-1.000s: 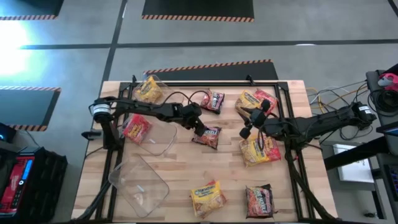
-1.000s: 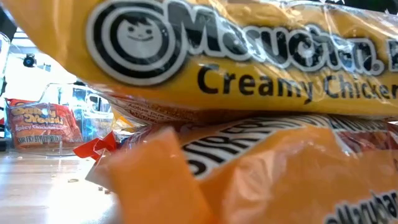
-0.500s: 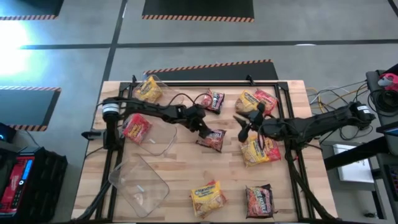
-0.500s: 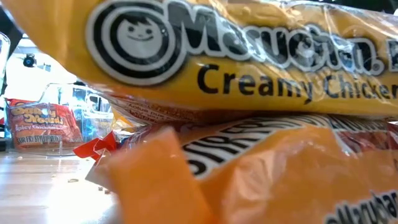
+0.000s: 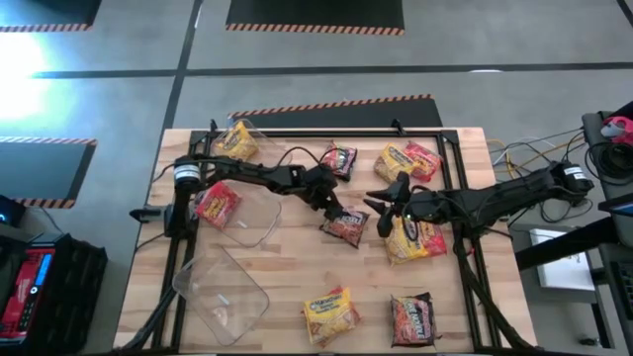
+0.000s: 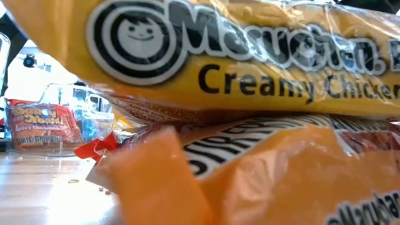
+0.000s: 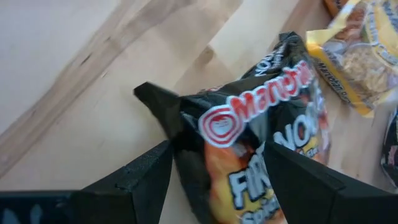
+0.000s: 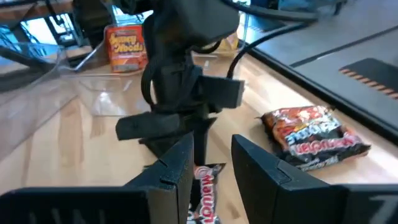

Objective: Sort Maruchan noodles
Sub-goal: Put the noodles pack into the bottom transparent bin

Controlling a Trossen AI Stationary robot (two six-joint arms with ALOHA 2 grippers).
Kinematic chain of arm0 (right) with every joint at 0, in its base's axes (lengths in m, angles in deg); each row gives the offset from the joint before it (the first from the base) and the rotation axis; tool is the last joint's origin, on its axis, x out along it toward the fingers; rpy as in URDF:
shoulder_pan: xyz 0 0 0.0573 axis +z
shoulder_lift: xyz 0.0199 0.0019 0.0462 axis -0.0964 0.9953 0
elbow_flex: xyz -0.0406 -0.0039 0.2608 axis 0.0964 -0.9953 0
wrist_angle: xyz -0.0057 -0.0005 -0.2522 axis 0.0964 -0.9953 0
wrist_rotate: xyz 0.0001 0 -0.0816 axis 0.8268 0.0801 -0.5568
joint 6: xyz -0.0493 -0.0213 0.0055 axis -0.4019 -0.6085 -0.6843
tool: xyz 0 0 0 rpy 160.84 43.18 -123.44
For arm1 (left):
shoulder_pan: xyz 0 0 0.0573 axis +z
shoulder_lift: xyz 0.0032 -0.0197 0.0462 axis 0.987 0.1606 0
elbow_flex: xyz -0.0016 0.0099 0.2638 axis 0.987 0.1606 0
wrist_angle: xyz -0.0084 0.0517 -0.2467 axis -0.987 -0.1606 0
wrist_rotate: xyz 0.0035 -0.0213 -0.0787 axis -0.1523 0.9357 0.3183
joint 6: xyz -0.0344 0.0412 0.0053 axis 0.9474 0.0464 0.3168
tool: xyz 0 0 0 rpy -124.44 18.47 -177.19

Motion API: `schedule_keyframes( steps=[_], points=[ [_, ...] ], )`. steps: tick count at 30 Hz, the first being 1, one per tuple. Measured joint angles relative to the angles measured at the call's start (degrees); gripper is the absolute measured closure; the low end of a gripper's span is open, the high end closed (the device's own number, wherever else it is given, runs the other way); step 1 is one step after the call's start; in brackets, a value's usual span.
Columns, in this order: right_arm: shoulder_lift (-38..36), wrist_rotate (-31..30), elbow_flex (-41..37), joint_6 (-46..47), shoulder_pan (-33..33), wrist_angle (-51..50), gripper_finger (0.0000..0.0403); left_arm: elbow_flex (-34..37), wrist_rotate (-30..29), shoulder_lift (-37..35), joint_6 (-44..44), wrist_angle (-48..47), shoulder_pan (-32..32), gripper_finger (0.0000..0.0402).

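A dark Maruchan noodle packet (image 5: 345, 224) sits mid-table between the fingers of my left gripper (image 5: 331, 205), which reaches in from the left. My right gripper (image 5: 379, 203) stands just to its right, fingers apart with nothing between them, pointing at the left gripper (image 8: 180, 106). Other packets lie about: a dark one (image 5: 339, 158) and a yellow and red pair (image 5: 406, 161) far off, a yellow one (image 5: 413, 239) under the right arm, and a yellow (image 5: 329, 312) and a dark red one (image 5: 412, 317) near the front. My left gripper has part of the dark packet between its part-open fingers. The fingers slant down from the table's left. The packet's crimped end (image 7: 155, 99) sticks out past the fingertips. Whether it rests on the table I cannot tell.
Two clear bins at the left hold a yellow packet (image 5: 237, 141) and a red one (image 5: 218, 203). Another clear bin (image 5: 223, 292) lies at the front left. A yellow packet (image 6: 250, 56) fills the low view.
My left gripper has gone toward the table's right edge and down, tipping further downward, and the dark packet has come along between its fingers. My right gripper has rolled about its wrist and edged toward the left gripper.
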Motion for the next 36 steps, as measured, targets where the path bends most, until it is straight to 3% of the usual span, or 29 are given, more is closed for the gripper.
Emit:
schedule_keyframes(
  steps=[4,11,17,26,36],
  points=[
    [-1.0,3.8,0.0,2.1,0.0,0.8,0.0303,-1.0,-0.1,0.0,-1.4,-2.9,0.0,0.0165],
    [-1.1,4.2,0.0,2.5,0.0,4.7,0.0303,-1.1,0.8,0.0,-1.6,-2.8,-0.2,0.0165],
    [-0.7,4.2,-0.1,11.0,0.0,1.0,0.0303,-1.1,2.8,0.0,-2.1,-2.7,-0.7,0.0165],
    [7.5,4.5,-0.3,20.6,0.0,1.8,0.0307,-1.1,3.6,0.0,-4.4,-2.1,-0.8,0.0165],
    [16.7,8.6,-0.4,27.7,0.0,2.0,0.0340,-1.1,3.8,0.0,-5.7,-1.1,-0.8,0.0165]
  ],
)
